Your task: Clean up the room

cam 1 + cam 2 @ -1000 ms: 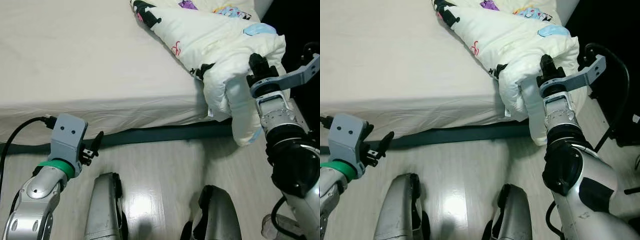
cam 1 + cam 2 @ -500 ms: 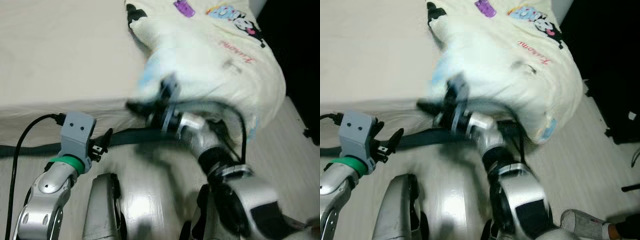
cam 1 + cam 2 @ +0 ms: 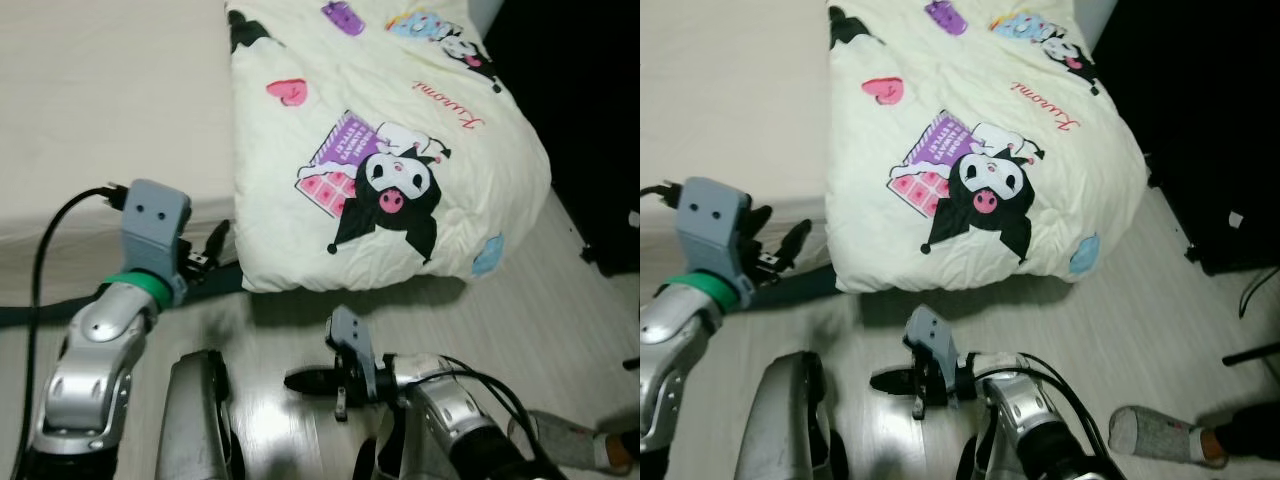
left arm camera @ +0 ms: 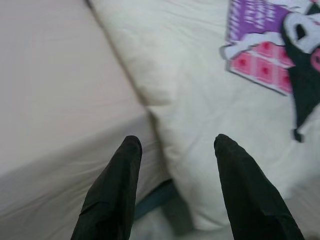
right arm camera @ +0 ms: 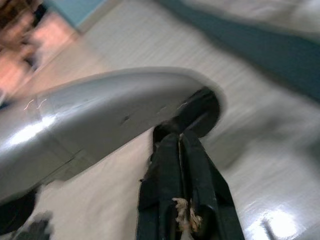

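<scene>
Nearest the camera, low in the frame, the right pincer point(image 3: 312, 380) is seen down over the floor point(image 3: 560, 330), pointing toward the left of the picture, and in the right wrist view its fingers point(image 5: 182, 200) are pressed together with nothing held apart from a bit of fluff stuck well back from the tips. A silver leg point(image 3: 195, 420) of the robot is crossed by that view too, so not much about the bedding can be learned from it. A little farther up, at middle left, the left pincer point(image 3: 205, 258) is held right at the edge of the bed point(image 3: 90, 110), fingers point(image 4: 112, 200) spread wide and empty. Beyond it the quilt point(image 3: 400, 150), cream with cartoon prints, is laid flat over the right half of the bed, its long axis running from the lower centre up toward the top of the frame, with its near hem draped over the mattress edge. The relation that matters: the quilt's near left corner is just to the right of the left pincer and slightly ahead, so that arm is judged much the nearer one for any tugging or straightening; the right one would have to be lifted off floor level first. The left wrist view gives what the head views can't: the quilt edge is seen lying close ahead between the open fingers, not yet touched. At the lower right corner a person's socked foot point(image 3: 1160, 435) is stood on the floor.
</scene>
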{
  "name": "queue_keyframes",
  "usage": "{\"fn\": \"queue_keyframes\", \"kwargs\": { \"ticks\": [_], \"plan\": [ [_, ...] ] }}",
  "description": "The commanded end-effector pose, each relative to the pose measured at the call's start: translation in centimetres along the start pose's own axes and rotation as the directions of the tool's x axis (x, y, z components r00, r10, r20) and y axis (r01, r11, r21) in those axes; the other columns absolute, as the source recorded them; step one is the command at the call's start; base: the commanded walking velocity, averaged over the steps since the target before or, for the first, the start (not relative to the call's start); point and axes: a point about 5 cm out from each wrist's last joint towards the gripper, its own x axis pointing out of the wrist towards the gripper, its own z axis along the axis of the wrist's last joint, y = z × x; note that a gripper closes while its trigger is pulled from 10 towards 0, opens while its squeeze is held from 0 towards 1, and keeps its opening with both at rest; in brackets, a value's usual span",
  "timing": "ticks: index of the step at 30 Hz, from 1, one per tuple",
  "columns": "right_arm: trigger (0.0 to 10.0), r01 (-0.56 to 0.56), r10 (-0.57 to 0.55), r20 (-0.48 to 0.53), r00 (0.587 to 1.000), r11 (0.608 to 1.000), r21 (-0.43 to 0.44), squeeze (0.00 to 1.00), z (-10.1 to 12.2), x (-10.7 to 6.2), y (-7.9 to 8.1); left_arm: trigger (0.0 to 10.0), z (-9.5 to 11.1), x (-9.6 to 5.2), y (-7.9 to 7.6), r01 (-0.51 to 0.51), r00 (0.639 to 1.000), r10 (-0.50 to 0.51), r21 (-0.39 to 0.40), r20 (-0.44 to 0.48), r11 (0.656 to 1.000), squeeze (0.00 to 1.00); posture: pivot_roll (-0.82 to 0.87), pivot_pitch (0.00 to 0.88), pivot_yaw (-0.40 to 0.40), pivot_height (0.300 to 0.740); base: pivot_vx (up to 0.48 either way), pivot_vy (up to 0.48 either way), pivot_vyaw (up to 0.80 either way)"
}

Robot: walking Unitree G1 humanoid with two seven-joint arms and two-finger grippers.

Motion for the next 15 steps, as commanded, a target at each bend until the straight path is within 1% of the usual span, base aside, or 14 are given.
{"fn": "queue_keyframes", "kwargs": {
  "ticks": [1,3,4,5,6,7,8,9,10,11,12,13,14,15],
  "plan": [
    [10.0,0.027,-0.028,0.006,1.000,0.999,0.022,1.00,-0.4,-0.4,0.0,10.0,-0.5,-0.2,-0.2,0.007,1.000,-0.007,-0.002,-0.013,1.000,0.00,0.19,0.276,-0.042,0.456,0.000,0.000,0.00],
    [10.0,0.185,-0.165,0.247,0.955,0.981,-0.058,1.00,5.1,-0.7,-0.6,10.0,-1.0,-0.2,-0.8,0.016,1.000,-0.016,-0.013,-0.022,1.000,0.00,0.18,0.267,-0.041,0.456,0.000,0.000,0.00],
    [10.0,0.365,-0.303,0.357,0.883,0.924,-0.118,0.51,8.3,-1.6,-1.2,10.0,-1.3,-0.3,-1.3,0.025,0.999,-0.025,-0.016,-0.027,1.000,0.00,0.17,0.255,-0.043,0.456,0.000,0.000,0.00],
    [10.0,0.365,-0.303,0.357,0.883,0.924,-0.118,0.51,8.3,-1.6,-1.2,10.0,-1.3,-0.3,-1.3,0.025,0.999,-0.025,-0.016,-0.027,1.000,0.00,0.17,0.255,-0.043,0.456,0.000,0.000,0.00],
    [10.0,0.542,-0.428,0.451,0.784,0.825,-0.159,0.00,10.8,-2.7,-1.6,10.0,-1.4,-0.3,-1.6,0.032,0.999,-0.033,-0.020,-0.026,0.999,0.00,0.17,0.248,-0.045,0.456,0.000,0.000,0.00],
    [10.0,0.663,-0.515,0.506,0.691,0.732,-0.160,0.00,12.2,-3.7,-1.8,10.0,-1.5,-0.3,-1.9,0.037,0.999,-0.038,-0.024,-0.024,0.999,0.00,0.16,0.241,-0.047,0.456,0.000,0.000,0.00],
    [10.0,0.663,-0.515,0.506,0.691,0.732,-0.160,0.00,12.2,-3.7,-1.8,10.0,-1.5,-0.3,-1.9,0.037,0.999,-0.038,-0.024,-0.024,0.999,0.00,0.16,0.241,-0.047,0.456,0.000,0.000,0.00],
    [10.0,0.734,-0.564,0.548,0.618,0.665,-0.142,0.00,13.0,-4.5,-1.8,10.0,-1.5,-0.3,-2.1,0.038,0.999,-0.039,-0.028,-0.020,0.999,0.00,0.15,0.231,-0.054,0.456,0.000,0.000,0.00],
    [10.0,0.808,-0.601,0.600,0.529,0.572,-0.140,0.00,13.6,-5.9,-1.7,10.0,-1.4,-0.1,-2.3,0.034,0.999,-0.034,-0.036,-0.010,0.999,0.00,0.14,0.219,-0.065,0.456,0.000,0.000,0.00],
    [10.0,0.808,-0.601,0.600,0.529,0.572,-0.140,0.00,13.6,-5.9,-1.7,10.0,-1.4,-0.1,-2.3,0.034,0.999,-0.034,-0.036,-0.010,0.999,0.00,0.14,0.219,-0.065,0.456,0.000,0.000,0.00],
    [10.0,0.909,-0.679,0.620,0.394,0.389,-0.152,0.00,13.7,-8.0,-1.9,10.0,-1.2,0.2,-2.4,0.021,1.000,-0.021,-0.049,0.009,0.999,0.00,0.12,0.207,-0.076,0.456,0.000,0.000,0.00],
    [10.0,0.909,-0.679,0.620,0.394,0.389,-0.152,0.00,13.7,-8.0,-1.9,10.0,-1.2,0.2,-2.4,0.021,1.000,-0.021,-0.049,0.009,0.999,0.00,0.12,0.207,-0.076,0.456,0.000,0.000,0.00],
    [10.0,0.928,-0.691,0.627,0.360,0.337,-0.162,0.00,13.6,-8.5,-2.0,10.0,-1.2,0.3,-2.4,0.016,1.000,-0.015,-0.052,0.014,0.999,0.00,0.12,0.207,-0.076,0.456,0.000,0.000,0.00],
    [10.0,0.936,-0.681,0.649,0.339,0.315,-0.158,0.00,13.3,-9.1,-1.8,10.0,-1.2,0.5,-2.5,0.006,1.000,-0.005,-0.055,0.021,0.998,0.00,0.11,0.188,-0.090,0.461,0.000,0.000,0.00]
  ]
}}
